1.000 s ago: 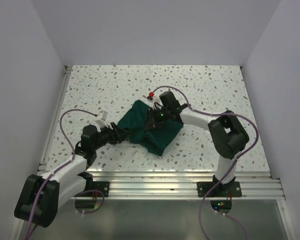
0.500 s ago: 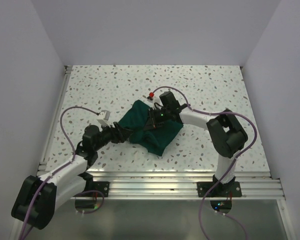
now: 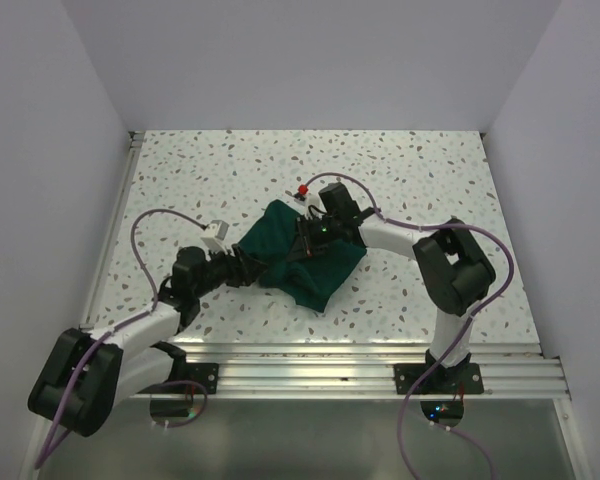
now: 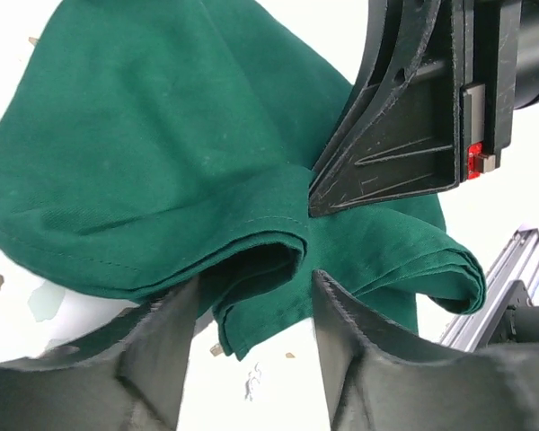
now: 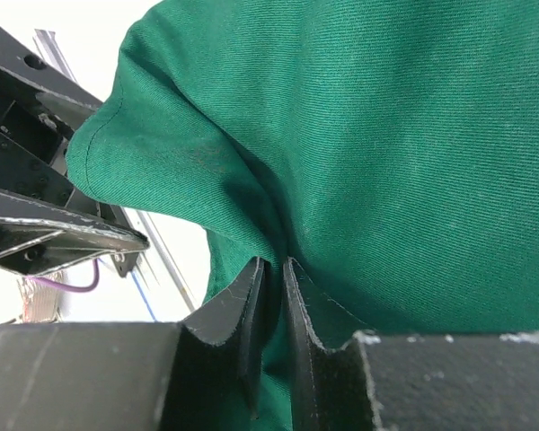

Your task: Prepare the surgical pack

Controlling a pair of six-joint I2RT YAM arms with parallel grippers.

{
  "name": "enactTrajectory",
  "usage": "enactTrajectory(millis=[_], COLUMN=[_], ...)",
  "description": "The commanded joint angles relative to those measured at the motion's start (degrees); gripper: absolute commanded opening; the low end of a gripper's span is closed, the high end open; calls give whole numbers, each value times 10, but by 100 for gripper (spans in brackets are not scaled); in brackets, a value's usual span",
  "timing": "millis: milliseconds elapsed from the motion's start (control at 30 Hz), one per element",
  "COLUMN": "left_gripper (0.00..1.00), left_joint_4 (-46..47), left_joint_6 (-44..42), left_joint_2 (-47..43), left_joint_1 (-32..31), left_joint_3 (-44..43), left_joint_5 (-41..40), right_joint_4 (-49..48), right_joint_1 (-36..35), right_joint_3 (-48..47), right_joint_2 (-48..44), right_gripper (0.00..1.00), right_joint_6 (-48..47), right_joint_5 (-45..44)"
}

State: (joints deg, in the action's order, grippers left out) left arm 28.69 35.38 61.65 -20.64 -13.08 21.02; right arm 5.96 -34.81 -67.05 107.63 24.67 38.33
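On the white speckled table top (image 3: 430, 170), the two arms met at one bundle of cloth. The left arm (image 3: 140, 325) lay low and stretched forward and to the right, its forearm almost flat above the surface. The right arm (image 3: 400, 235) rose from its base, bent at the elbow and reached back to the left, with its wrist over the far side of the cloth.

The dark green matte fabric surgical pack (image 3: 325, 275) sat near the middle of the table, between the two wrists. It was a loosely folded, rumpled heap rather than a flat sheet. One corner pointed toward the near rail, and soft rolled folds and a stitched hem showed along its left edge.

The left gripper (image 4: 251, 296) stood wide apart at that left edge. A rolled fold of the pack lay in the gap, and neither finger (image 4: 162, 359) clearly pressed on it. The right gripper (image 5: 271, 278) was nearly closed, pinching a thin ridge of the green cloth between its fingers on top of the heap, close beside the left gripper.

A purple cable (image 3: 145, 225) looped above the left arm. A small red piece (image 3: 302, 189) sat on the right arm's wrist camera and cable mount.
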Motion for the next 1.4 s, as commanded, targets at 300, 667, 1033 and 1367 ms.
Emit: enactTrajectory(millis=[300,667,1033,1367], left_gripper=[25,0,0,0], left_joint_4=[58,-241,-354,-449], left_joint_6=[25,41,70,73], left_joint_2=[32,-3,-18,-65], left_joint_1=[-39,-40,-40,-40], left_joint_3=[-31,-130,-190,-204], left_joint_5=[17,-47,-5,-12], right_joint_4=[9,32,50,22], right_joint_1=[4,3,-8,-21], right_joint_3=[2,53,88,55], right_joint_2=[-35,-129,-182,-125], right_gripper=[34,65,63,27], right_joint_6=[-17,-57,-83,-51], right_joint_5=[-21,-56,-105,-89])
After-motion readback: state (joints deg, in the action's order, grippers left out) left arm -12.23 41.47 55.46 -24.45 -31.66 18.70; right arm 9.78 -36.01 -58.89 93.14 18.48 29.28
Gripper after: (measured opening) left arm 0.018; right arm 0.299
